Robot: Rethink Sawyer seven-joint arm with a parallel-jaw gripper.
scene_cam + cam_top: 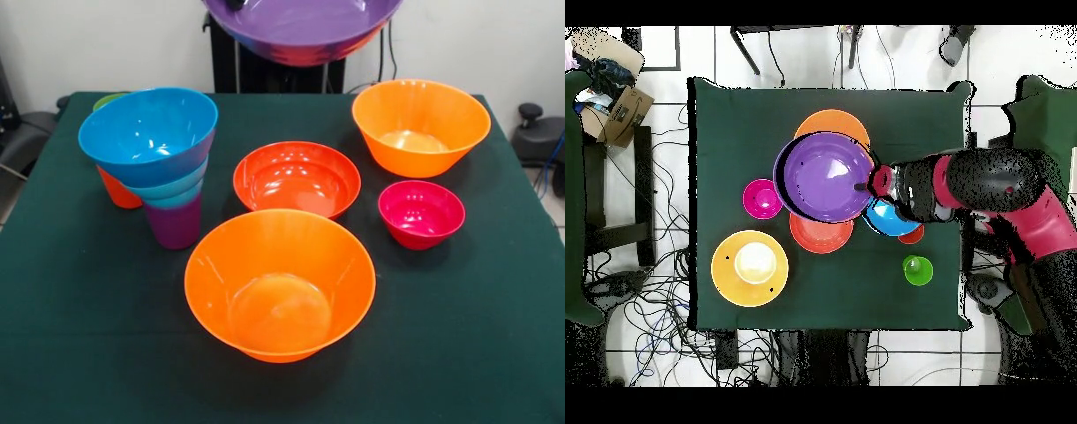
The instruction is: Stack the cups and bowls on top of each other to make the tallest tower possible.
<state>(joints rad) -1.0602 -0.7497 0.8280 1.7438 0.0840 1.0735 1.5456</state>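
Note:
My gripper (864,186) is shut on the rim of the large purple bowl (825,178) and holds it high above the table. In the front view the purple bowl (300,26) hangs at the top edge, with the gripper (235,4) barely showing. The tower stands at the left: purple cup (174,225), small teal bowl (172,189), large blue bowl (148,132). In the overhead view the blue bowl (890,216) is partly under my arm. The orange cup (117,190) and green cup (108,100) stand behind the tower.
A large orange bowl (279,283) sits near the front edge and another (421,126) at the far right. The shallow red-orange bowl (297,178) is in the middle, with the small magenta bowl (421,213) to its right. The green cloth table (477,336) carries them all.

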